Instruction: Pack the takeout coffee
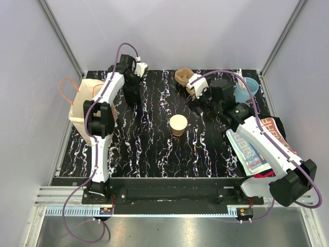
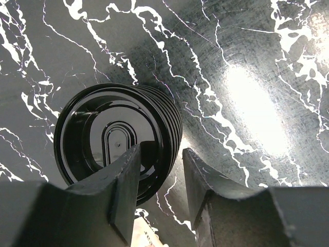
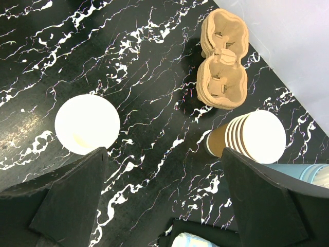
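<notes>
1. A bag (image 1: 82,105) stands at the left edge of the table (image 1: 144,149), beside the left arm and well behind its fingers.
2. The left gripper (image 2: 162,154) is left of the middle of the table with its fingers apart. One finger (image 2: 121,185) lies across a stack of black lids (image 2: 97,128). The other is just beside the stack, over bare table, so the stack's edge sits in the gap. Whether either finger touches the lids cannot be told.
3. The cup (image 1: 178,123) stands upright mid-table with its mouth open and its pale inside showing, well apart from the left fingers. In the right wrist view it sits just past one fingertip, outside the gap.
4. The right gripper (image 3: 163,154) hangs over the table with its fingers spread wide and only marble between them.
5. Carriers (image 3: 222,62) lie stacked well ahead of those fingers, near the back wall.
6. Nested cups (image 3: 247,136) sit just past the other fingertip.
7. A blue cup (image 3: 303,172) is beside them, partly hidden by that finger.
8. A magazine (image 1: 252,149) lies under the right arm, behind the fingers.
</notes>
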You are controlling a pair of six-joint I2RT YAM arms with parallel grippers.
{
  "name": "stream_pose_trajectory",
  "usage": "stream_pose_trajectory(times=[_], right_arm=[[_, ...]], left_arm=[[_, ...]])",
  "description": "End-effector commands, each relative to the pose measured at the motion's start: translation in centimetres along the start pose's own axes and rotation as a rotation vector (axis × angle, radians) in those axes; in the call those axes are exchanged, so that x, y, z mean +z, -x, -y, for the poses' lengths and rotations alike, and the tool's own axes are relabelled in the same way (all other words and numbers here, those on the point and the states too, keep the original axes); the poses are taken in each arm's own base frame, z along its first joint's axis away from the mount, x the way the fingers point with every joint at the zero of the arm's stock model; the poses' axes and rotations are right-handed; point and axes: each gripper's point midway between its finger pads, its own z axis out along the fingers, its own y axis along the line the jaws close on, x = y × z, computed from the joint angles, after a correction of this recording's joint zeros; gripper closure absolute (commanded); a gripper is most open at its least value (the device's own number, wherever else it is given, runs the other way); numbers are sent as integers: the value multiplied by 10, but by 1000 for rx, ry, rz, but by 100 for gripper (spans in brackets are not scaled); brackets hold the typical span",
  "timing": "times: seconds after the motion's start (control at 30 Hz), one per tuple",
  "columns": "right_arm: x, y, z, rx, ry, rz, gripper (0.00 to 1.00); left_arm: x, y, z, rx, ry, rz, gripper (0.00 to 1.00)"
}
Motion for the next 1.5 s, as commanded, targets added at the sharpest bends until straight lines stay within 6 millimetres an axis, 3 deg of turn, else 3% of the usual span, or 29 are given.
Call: stream_pose_trajectory(times=[0.0,0.37,0.83,1.03,1.2,1.47], right_arm=[[2,6,4,10,-11,27,3],[2,6,3,12,-8,26,4],[2,6,2,13,-2,25,4],[2,5,2,15,-2,24,4],[2,6,2,15,-2,25,4],[2,5,3,13,-3,23,5]], left_arm=[[-40,35,-7,-3,16,122,58],[-46,37,-10,-33,-4,142,62],[-57,44,-11,-58,-32,180,51],[-54,43,-11,-60,-31,173,52],[-53,41,-12,-60,-30,167,58],[-50,39,-12,-56,-30,157,57]])
